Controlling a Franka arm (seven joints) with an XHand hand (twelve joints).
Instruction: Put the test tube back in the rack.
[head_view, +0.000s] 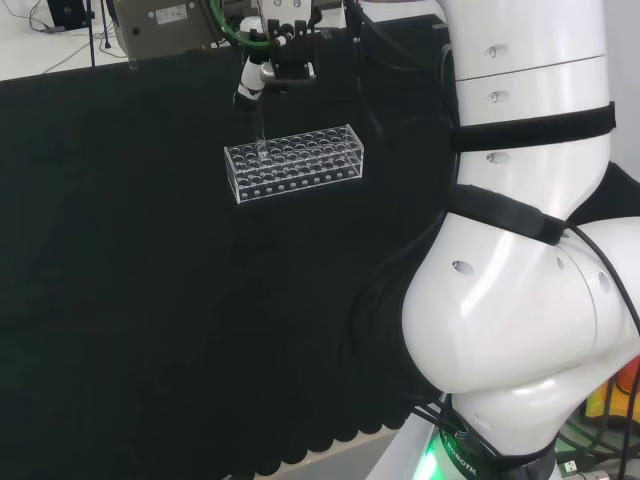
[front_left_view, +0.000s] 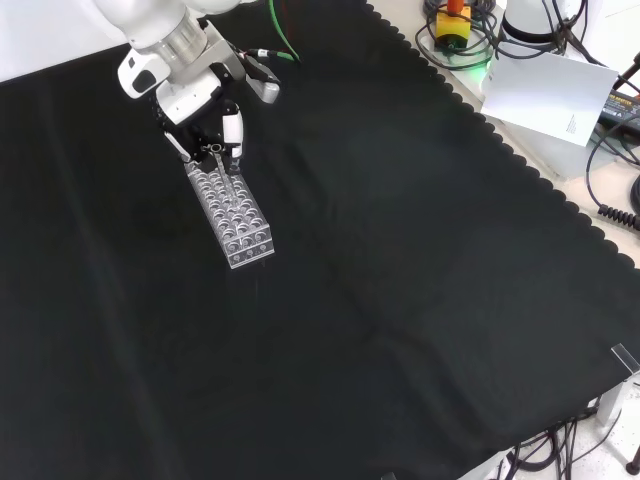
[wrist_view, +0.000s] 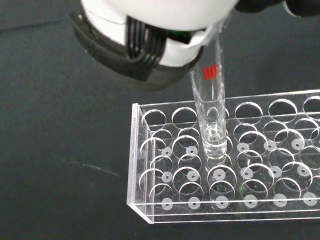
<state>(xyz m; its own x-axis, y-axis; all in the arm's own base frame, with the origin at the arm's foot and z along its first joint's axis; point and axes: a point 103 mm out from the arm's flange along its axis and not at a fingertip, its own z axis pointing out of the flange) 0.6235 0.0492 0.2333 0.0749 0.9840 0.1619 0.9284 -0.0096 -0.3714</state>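
A clear test tube (wrist_view: 211, 110) with a small red mark near its top hangs upright, and my hand (wrist_view: 160, 30) is shut on its upper end. Its rounded bottom sits at a hole near one end of the clear plastic rack (wrist_view: 150, 210), about level with the top plate. In the head view the hand (head_view: 275, 65) is above the rack's (head_view: 310, 165) left end, with the tube (head_view: 258, 135) reaching down to it. In the front view the hand (front_left_view: 205, 110) hovers over the far end of the rack (front_left_view: 245, 235), the tube (front_left_view: 222, 158) below the fingers.
The rack's holes look vacant apart from the one at the tube. Black cloth (front_left_view: 400, 300) stretches around the rack. Cables, a white box (front_left_view: 545, 95) and other gear lie off the cloth at the front view's upper right.
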